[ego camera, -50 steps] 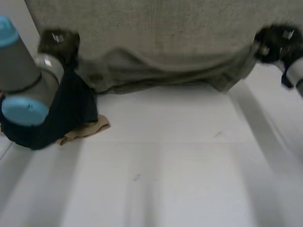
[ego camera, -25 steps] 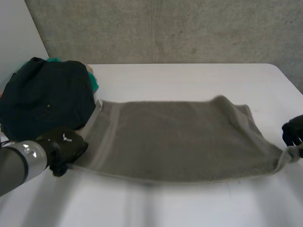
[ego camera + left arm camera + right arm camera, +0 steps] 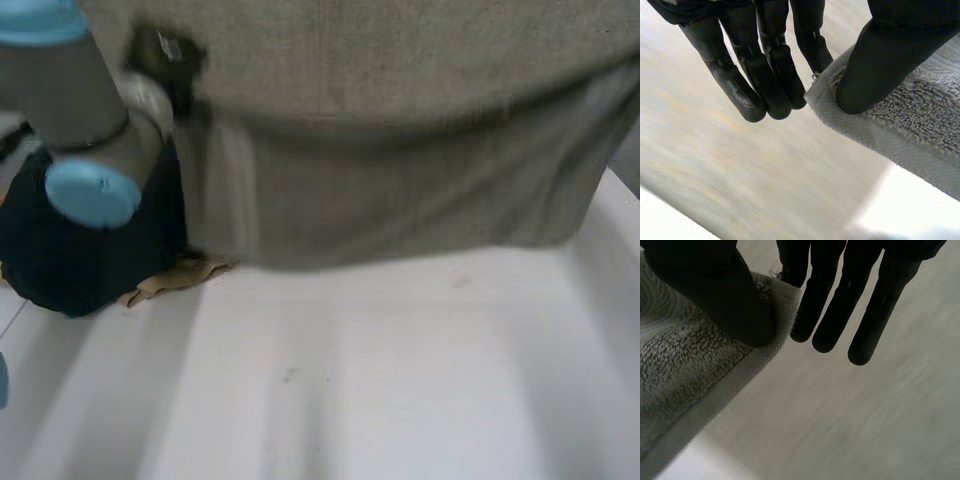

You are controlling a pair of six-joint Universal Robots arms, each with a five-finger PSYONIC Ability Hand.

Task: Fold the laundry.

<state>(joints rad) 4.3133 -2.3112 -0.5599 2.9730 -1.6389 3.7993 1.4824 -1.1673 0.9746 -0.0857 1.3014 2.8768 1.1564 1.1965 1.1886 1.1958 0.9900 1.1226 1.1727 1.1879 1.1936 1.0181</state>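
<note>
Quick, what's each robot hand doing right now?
Left hand: shut, pinching a corner of the grey towel.
Right hand: shut, pinching another towel corner.

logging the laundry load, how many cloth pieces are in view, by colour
grey towel: 1
dark bundled cloth: 1
tan cloth: 1
total: 3

White table [image 3: 400, 380] (smooth top)
</note>
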